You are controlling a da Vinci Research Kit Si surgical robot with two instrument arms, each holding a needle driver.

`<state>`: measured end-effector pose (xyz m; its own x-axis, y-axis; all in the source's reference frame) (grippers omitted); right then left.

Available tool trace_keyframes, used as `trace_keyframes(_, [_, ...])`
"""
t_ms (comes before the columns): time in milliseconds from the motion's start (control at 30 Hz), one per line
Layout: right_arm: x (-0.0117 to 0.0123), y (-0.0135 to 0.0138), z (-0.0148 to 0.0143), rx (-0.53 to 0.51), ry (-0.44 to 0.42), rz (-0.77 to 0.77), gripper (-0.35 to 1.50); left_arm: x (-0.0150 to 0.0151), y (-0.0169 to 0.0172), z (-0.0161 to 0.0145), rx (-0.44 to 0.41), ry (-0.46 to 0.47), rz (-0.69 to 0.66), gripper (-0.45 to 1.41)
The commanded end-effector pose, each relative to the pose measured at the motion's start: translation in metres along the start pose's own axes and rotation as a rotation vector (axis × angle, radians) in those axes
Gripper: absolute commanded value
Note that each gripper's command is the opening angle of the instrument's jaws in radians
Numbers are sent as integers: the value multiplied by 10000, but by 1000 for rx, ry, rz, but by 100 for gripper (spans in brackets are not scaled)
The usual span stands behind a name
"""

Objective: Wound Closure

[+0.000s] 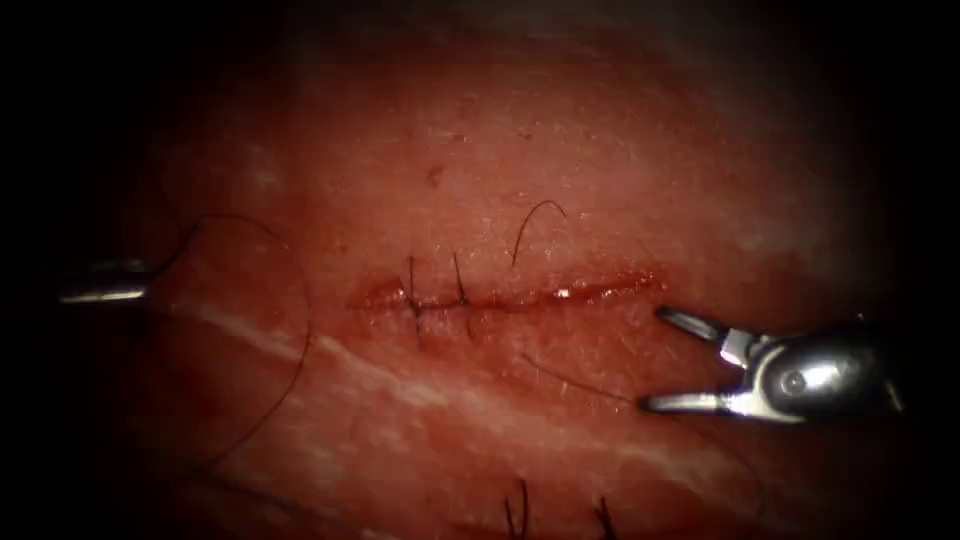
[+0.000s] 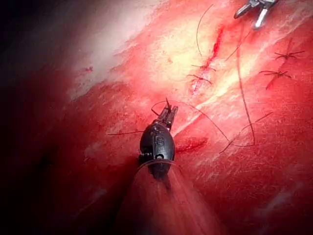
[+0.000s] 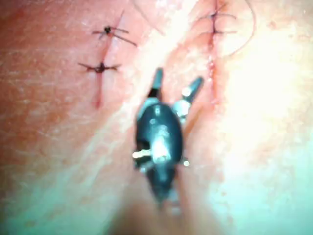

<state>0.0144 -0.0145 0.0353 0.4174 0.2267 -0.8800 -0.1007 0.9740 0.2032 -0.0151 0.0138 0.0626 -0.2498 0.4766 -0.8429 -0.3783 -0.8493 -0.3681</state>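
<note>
Right tool (image 1: 672, 361) sits at the right of the endoscope frame, just below the right end of the cut, jaws spread wide and holding nothing; the lower jaw tip lies at or on a thin strand of thread (image 1: 575, 382) that runs up-left toward the cut, contact can't be confirmed. Right wrist view shows the same tool (image 3: 175, 83) gaping open, empty, just beside the cut. Left tool (image 1: 105, 282) is at the far left edge of the endoscope frame, well away from the cut, only the closed jaw tips readable there. In the left wrist view its jaws (image 2: 168, 113) look closed on the thread, which arcs away from the tip across the tissue (image 1: 600, 150). Thread also loops wide over the left side of the endoscope frame. Cut (image 1: 520, 296) runs horizontally mid-frame, two stitches (image 1: 437, 290) crossing its left part, right part unstitched with red fluid along it. Needle: can't make it out.
</note>
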Motion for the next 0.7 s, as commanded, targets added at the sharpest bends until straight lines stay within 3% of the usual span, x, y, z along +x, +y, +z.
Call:
trace_keyframes(33, [-12,1,15,12,-27,1,121,-8,2,7,-2,1,-2,-45])
trace_keyframes(367, [-10,24,50,2,17,51,108,-8,2,7,-5,2,-2,-45])
trace_keyframes(600, [-8,64,87,-54,78,232,79,-8,2,7,-5,2,-1,-45])
trace_keyframes(700, [-11,75,99,-8,111,299,56,-8,3,7,-5,2,-1,-45])
